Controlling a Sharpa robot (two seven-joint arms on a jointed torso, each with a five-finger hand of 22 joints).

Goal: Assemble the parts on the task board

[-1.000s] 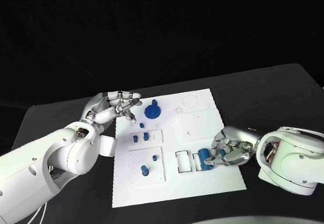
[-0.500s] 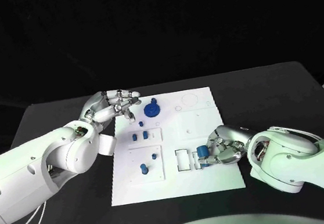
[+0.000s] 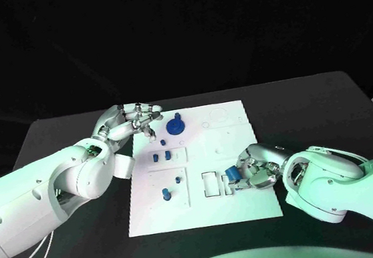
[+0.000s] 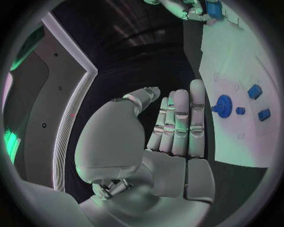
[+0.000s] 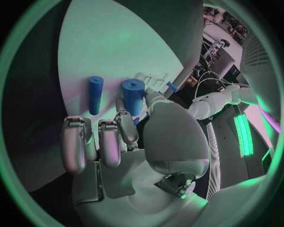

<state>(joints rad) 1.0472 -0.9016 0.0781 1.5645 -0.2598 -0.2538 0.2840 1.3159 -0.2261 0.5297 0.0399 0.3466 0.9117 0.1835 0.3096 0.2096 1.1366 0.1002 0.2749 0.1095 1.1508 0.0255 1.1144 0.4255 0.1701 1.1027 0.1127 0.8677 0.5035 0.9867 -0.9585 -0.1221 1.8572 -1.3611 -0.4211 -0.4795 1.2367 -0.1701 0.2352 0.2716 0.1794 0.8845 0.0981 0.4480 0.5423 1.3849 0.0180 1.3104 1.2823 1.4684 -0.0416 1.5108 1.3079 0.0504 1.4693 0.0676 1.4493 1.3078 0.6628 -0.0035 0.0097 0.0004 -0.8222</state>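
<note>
Right hand (image 3: 257,169) holds a blue cylinder (image 3: 231,173), its lower end hidden; left hand (image 3: 132,121) open.

No readable text, labels, brand marks, numbers or signs in any view. The task board (image 3: 233,141) shows bare outlines and recesses, nothing printed that I can make out, and the blue parts (image 3: 177,127) are unmarked. Arm shells and both hands carry no legible lettering either.
</note>
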